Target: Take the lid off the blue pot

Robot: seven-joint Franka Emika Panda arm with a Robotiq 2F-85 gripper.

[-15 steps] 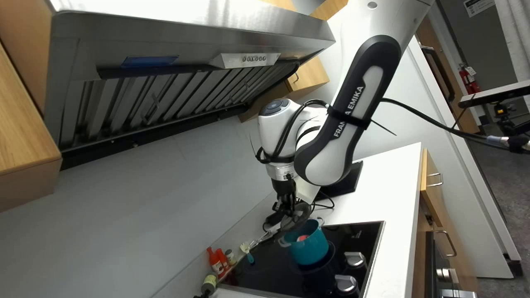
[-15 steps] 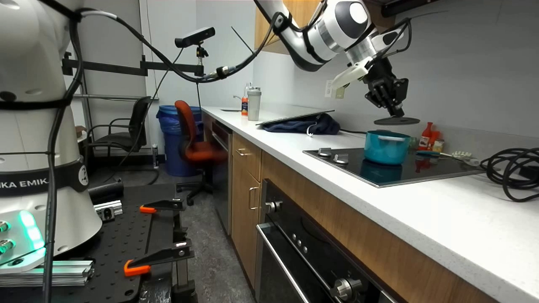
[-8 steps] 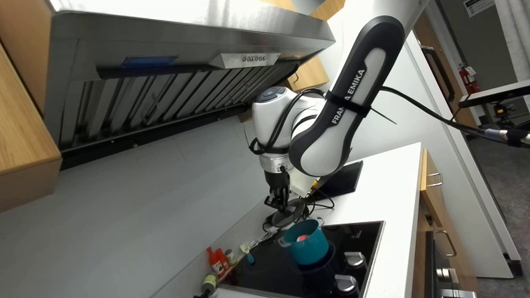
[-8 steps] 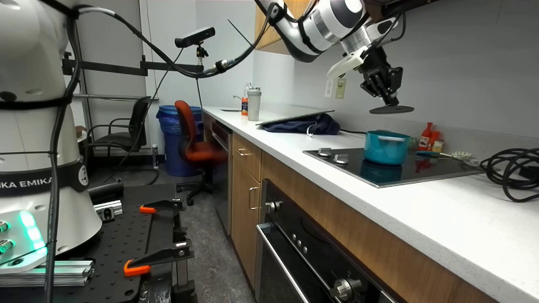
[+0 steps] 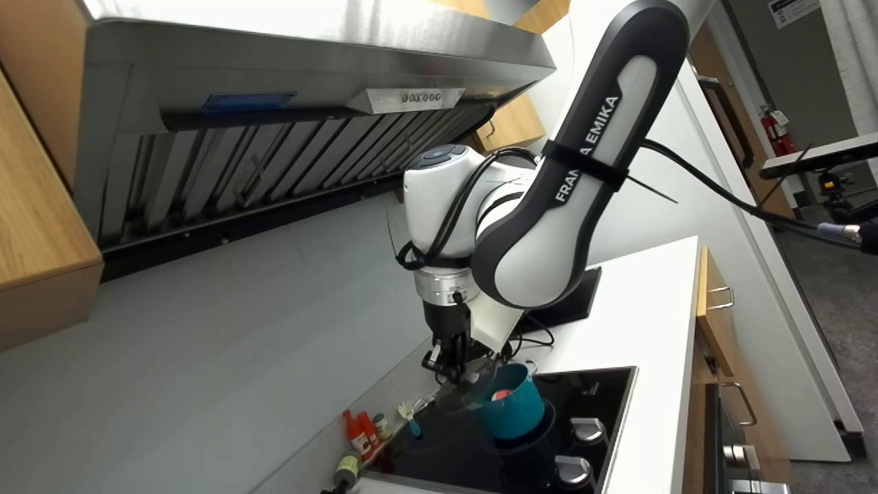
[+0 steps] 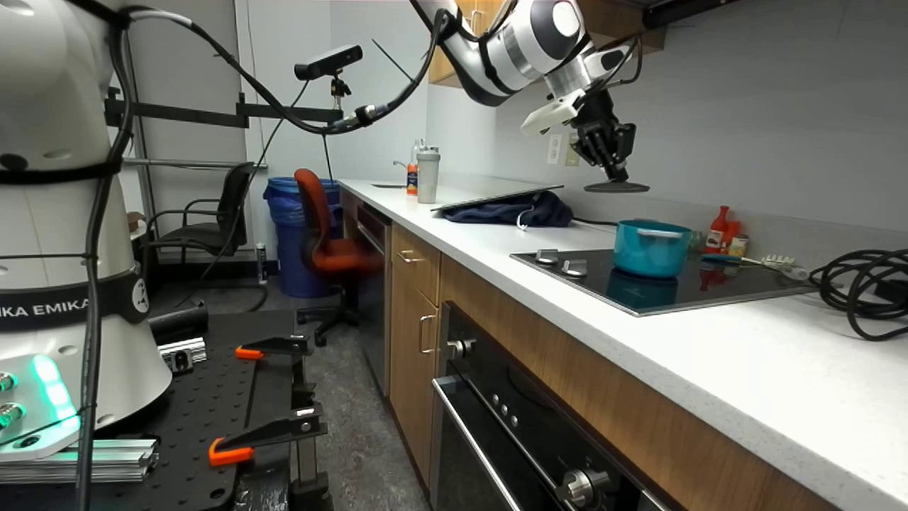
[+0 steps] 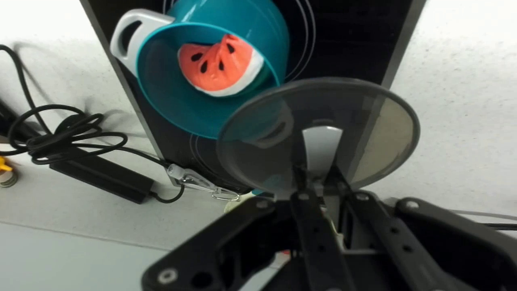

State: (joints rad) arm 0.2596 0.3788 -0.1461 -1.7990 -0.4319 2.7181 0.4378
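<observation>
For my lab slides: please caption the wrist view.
The hand holds the lid by its pale handle, leaving the blue pot open, a watermelon-like slice inside.

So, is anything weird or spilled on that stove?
One thing: a creased watermelon slice lies inside the blue pot. It looks like a soft toy, which seems odd on a stove. I see no spill.

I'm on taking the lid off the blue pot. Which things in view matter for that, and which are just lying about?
Part of the job:
blue pot
see-through lid, off the pot
hand, shut on the lid's handle

Just lying about:
toy watermelon slice, inside the pot
coiled black cable
taller red bottle
shaker bottle
</observation>
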